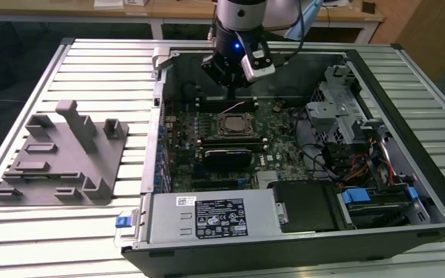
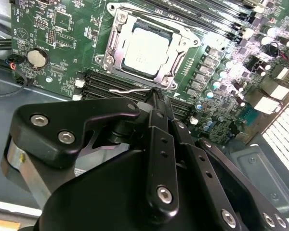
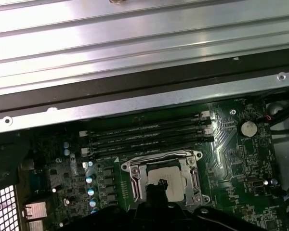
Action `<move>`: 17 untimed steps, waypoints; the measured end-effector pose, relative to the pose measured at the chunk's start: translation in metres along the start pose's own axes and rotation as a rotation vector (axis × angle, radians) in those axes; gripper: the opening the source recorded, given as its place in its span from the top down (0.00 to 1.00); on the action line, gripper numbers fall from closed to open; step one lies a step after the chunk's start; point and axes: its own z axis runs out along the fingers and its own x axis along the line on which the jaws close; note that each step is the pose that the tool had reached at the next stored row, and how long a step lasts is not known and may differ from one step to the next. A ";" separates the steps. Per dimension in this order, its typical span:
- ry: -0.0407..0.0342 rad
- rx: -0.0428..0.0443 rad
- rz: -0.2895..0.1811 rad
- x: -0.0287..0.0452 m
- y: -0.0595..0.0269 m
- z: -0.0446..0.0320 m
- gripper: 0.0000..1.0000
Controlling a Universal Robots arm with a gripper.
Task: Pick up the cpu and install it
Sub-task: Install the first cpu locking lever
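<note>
One robot arm hangs over an open desktop computer case [image 1: 431,191] that lies on its side on a slatted metal table [image 1: 99,63]. Inside, a green motherboard [image 2: 53,29] fills the case floor. The cpu [image 2: 145,51], a flat square chip with a silvery top, already sits in the motherboard socket [image 2: 116,36], framed by the socket's metal bracket; it also shows in the first wrist view [image 3: 169,179] and, smaller, in the exterior view [image 1: 233,123]. Judging from this, the pick-up and placing are done. A thin wire lever [image 2: 130,89] lies just beside the socket frame, and whether the socket is latched down cannot be told.

To the exterior view's left, a gray plastic holder block [image 1: 60,156] stands on the table, well apart from the case.

The arm comes down from the far edge of the table, with its wrist above the rear part of the case. The gripper [image 1: 230,87] points downward, raised above the board and near the socket, touching nothing. In the second wrist view its black fingers [image 2: 160,126] appear pressed together with nothing between them, the tips aimed toward the memory slots [image 2: 106,83] beside the socket.
</note>
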 end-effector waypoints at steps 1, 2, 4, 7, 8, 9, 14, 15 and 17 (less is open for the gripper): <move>0.0001 -0.0004 0.000 -0.0002 0.0000 0.0013 0.89; 0.0001 -0.0007 -0.001 -0.0003 0.0001 0.0026 0.89; 0.0002 -0.0010 -0.003 -0.0004 0.0002 0.0053 0.89; 0.0004 -0.0030 -0.004 -0.0005 0.0003 0.0089 0.89; 0.0007 -0.0050 -0.005 -0.0005 0.0003 0.0098 0.89; 0.0012 -0.0075 -0.006 -0.0006 0.0004 0.0107 0.89; 0.0033 -0.0181 -0.009 -0.0006 0.0011 0.0145 0.89; 0.0036 -0.0196 -0.009 -0.0006 0.0013 0.0153 0.89; 0.0041 -0.0212 -0.012 -0.0007 0.0021 0.0168 0.89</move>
